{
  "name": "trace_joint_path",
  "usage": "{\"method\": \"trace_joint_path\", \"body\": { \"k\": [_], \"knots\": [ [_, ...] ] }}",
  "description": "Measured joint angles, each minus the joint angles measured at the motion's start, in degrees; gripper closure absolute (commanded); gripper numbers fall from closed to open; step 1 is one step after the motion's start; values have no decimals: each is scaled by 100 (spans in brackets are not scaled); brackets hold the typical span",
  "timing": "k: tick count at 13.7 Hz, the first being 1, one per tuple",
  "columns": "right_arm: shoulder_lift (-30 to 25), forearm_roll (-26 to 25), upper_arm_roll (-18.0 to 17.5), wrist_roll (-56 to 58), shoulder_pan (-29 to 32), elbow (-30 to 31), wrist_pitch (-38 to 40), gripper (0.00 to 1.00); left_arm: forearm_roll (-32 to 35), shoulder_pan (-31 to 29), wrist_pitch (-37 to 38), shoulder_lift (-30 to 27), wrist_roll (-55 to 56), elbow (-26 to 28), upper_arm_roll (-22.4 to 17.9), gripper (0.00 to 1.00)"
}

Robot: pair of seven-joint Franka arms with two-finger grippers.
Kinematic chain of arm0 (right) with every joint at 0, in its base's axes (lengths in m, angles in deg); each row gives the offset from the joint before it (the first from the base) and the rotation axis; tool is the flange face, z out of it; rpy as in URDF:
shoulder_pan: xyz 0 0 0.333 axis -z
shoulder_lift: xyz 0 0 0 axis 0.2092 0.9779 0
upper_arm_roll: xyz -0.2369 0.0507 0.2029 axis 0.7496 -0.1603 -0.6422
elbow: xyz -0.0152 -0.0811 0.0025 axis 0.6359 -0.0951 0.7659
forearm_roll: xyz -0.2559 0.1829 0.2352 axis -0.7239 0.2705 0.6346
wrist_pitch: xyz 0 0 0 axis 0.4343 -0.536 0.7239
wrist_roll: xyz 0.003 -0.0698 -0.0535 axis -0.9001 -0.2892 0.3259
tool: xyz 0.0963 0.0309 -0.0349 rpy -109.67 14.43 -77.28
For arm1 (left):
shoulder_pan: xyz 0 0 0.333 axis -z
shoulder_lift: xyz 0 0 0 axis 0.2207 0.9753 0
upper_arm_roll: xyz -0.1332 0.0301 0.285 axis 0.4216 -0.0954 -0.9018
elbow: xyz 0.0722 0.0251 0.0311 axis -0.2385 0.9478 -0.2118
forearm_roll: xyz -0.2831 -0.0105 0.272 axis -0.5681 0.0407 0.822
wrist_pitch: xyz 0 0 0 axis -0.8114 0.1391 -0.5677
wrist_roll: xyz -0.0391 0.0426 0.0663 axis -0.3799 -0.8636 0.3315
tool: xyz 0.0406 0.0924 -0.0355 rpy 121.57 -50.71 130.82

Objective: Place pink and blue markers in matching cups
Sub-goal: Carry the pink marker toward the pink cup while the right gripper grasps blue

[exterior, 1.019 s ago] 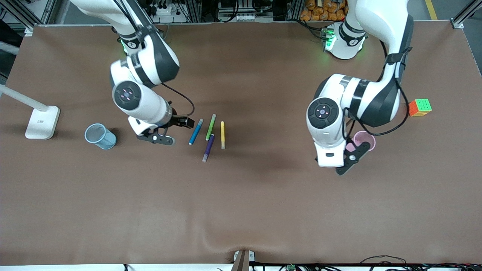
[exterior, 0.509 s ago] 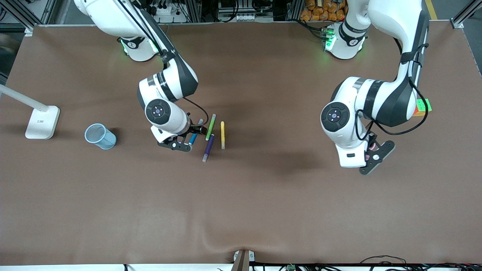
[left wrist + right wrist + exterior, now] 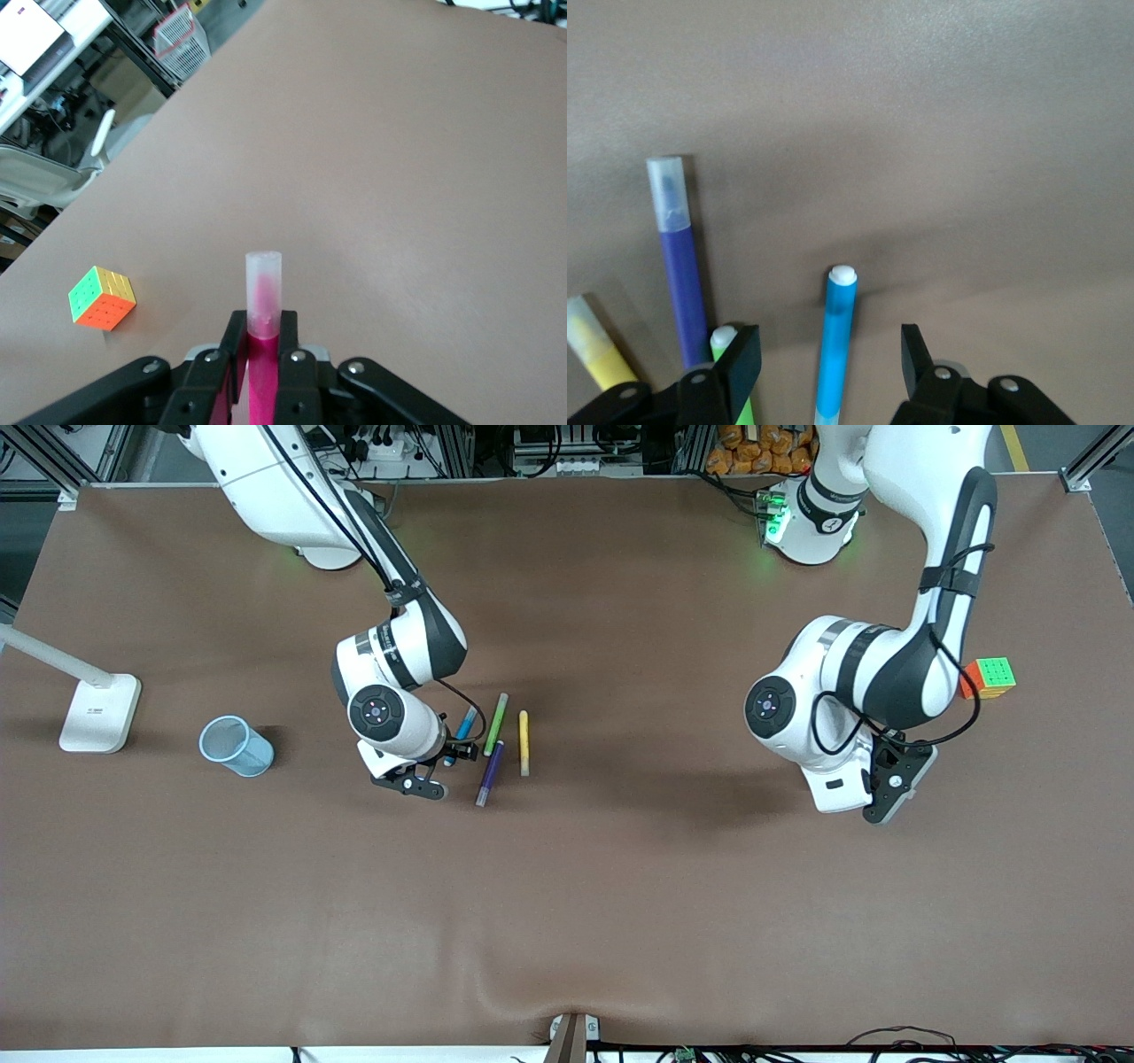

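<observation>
Brown table (image 3: 620,886) has a blue cup (image 3: 235,746) standing still on it, while the right gripper (image 3: 828,365) is straddling the lying blue marker (image 3: 836,341) with fingers apart and the left gripper (image 3: 259,347) is clamping the pink marker (image 3: 263,297) above the table.

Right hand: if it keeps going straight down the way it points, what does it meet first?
Most likely the blue marker, which lies on the table between the open fingers of the right hand. The green marker sits close beside one finger, so that finger might brush it; depth is unclear.
</observation>
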Motion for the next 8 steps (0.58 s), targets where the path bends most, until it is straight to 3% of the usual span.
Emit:
{"method": "trace_joint_path", "body": {
  "k": [1, 4, 7, 8],
  "knots": [
    [68, 0, 8, 0, 6, 1, -82, 32, 180, 5, 2, 0, 228, 128, 7, 98],
    [226, 0, 23, -1, 75, 0, -251, 51, 687, 22, 29, 18, 991, 538, 33, 98],
    [298, 0, 21, -1, 81, 0, -329, 85, 988, 52, 144, 137, 1626, 732, 51, 98],
    [321, 0, 19, -1, 81, 0, -340, 90, 1052, 63, 206, 202, 1801, 754, 59, 98]
  ]
}}
